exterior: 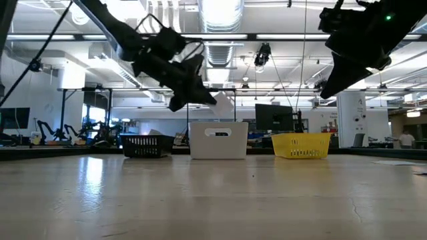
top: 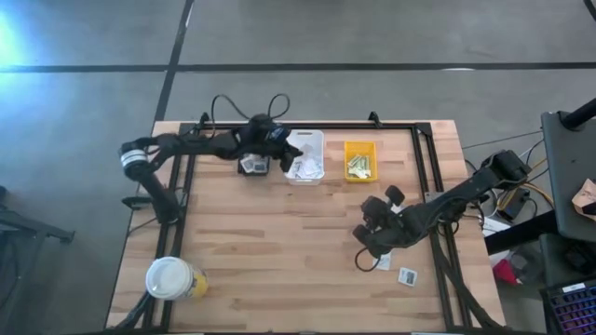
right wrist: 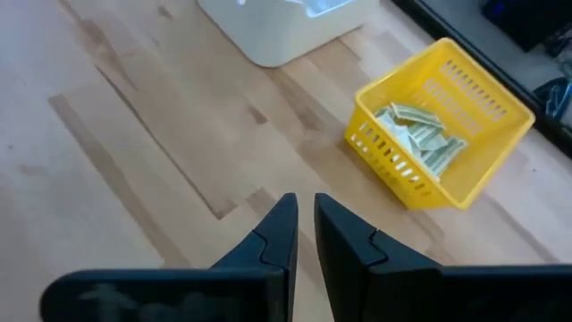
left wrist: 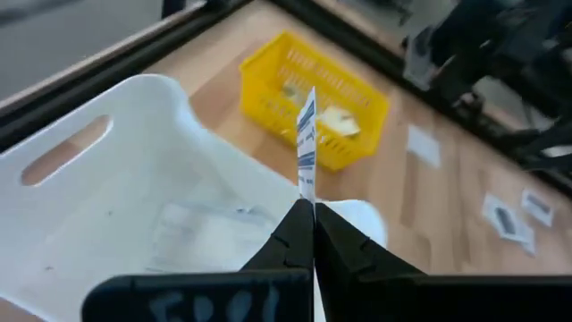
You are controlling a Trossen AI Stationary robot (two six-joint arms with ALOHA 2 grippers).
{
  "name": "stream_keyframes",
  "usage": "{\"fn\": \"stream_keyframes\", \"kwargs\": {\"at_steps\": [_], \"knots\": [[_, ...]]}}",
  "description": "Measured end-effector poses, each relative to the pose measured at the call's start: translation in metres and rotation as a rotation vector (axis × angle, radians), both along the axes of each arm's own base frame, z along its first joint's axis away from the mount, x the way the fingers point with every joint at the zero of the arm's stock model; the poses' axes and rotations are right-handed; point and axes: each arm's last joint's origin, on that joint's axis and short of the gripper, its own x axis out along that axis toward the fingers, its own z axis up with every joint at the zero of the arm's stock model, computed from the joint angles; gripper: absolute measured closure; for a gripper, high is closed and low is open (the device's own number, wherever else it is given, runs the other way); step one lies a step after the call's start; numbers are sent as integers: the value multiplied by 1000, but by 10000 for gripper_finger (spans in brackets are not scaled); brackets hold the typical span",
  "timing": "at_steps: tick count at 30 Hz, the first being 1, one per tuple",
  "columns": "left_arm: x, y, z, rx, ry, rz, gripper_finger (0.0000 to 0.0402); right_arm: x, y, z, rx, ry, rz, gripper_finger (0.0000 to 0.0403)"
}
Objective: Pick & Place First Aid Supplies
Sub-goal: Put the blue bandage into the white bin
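My left gripper (left wrist: 313, 204) (top: 282, 141) is over the white bin (left wrist: 161, 116) (top: 321, 140) at the far side of the table, shut on a blue-striped white packet (left wrist: 307, 134). Other white packets lie in that bin. The yellow bin (top: 346, 163) (right wrist: 402, 174) beside it holds pale yellow-green strips (right wrist: 420, 134). My right gripper (right wrist: 306, 215) (top: 361, 233) hangs above bare wood at the near right, open by a narrow gap with nothing between its fingers. Loose packets (top: 384, 262) (top: 407, 275) lie flat on the table just beyond it toward the near edge. My left gripper pinches the packet's lower edge (left wrist: 307, 192) between its two fingertips. The fingers slant downward from the table's left. The packet stands edge-on out past the fingertips, lifted clear above the white bin.
A black bin (top: 253, 165) with packets stands left of the white one. A large white-lidded cup (top: 172, 277) sits at the near left corner. A black frame rail (top: 424, 158) runs round the table. Bare wood (top: 270, 233) spans the middle.
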Motion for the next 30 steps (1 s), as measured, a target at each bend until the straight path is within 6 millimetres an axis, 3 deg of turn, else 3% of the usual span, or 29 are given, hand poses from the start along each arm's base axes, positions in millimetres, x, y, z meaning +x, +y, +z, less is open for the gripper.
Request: {"fn": "stream_keyframes", "kwargs": {"at_steps": [7, 19, 30], "knots": [[5, 21, -6, -39, 82, -52, 402, 0, -3, 1, -74, -24, -16, 365], [11, 27, -32, -56, 136, -78, 402, 5, -19, 1, -89, -14, -84, 365], [13, 30, -38, -19, 139, -86, 373, 6, -22, 1, -81, -2, -88, 365]]}}
